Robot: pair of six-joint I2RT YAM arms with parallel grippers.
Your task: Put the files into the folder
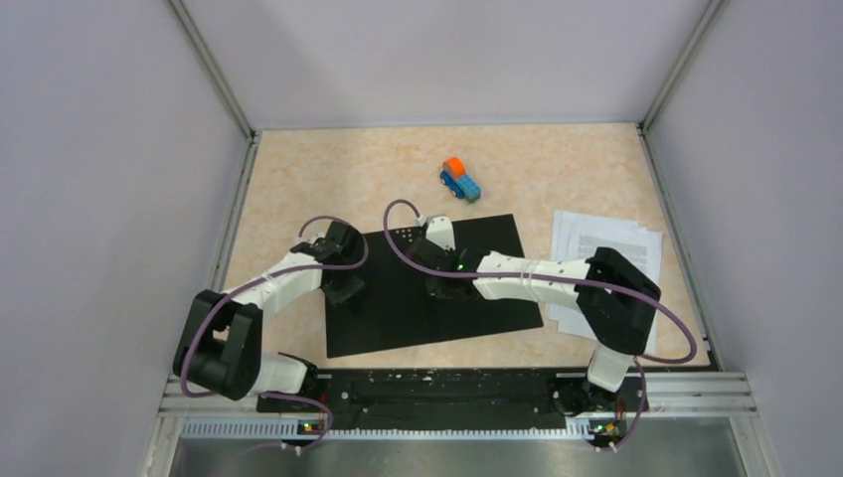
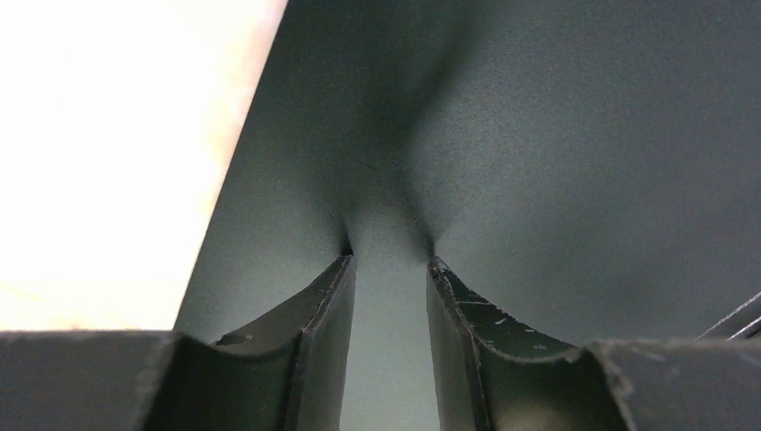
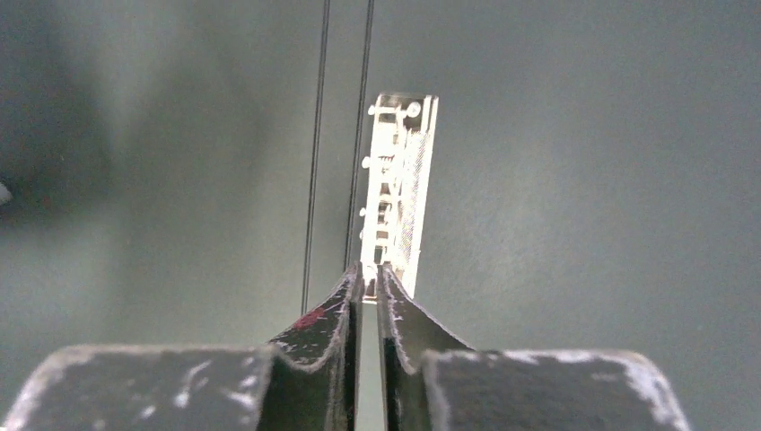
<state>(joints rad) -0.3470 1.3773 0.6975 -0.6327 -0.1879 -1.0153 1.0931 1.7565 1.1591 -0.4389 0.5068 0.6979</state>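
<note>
The folder (image 1: 398,318) lies open on the table with its black inside up. It fills most of the left wrist view (image 2: 583,135) and the right wrist view (image 3: 583,180). My left gripper (image 1: 346,290) stands on the folder's left part, jaws a little apart, with its tips (image 2: 388,256) touching the black surface near the left edge. My right gripper (image 1: 444,283) is over the folder's middle. Its jaws are nearly closed, and the tips (image 3: 371,269) are above the near end of the metal clip strip (image 3: 399,197). The files (image 1: 606,243), white sheets, lie to the right of the folder, partly under my right arm.
A blue-and-orange toy truck (image 1: 460,180) stands behind the folder. Grey walls close the table in on three sides. Two thin dark lines (image 3: 314,135) run along the folder's spine left of the clip. Pale tabletop (image 2: 108,135) shows left of the folder.
</note>
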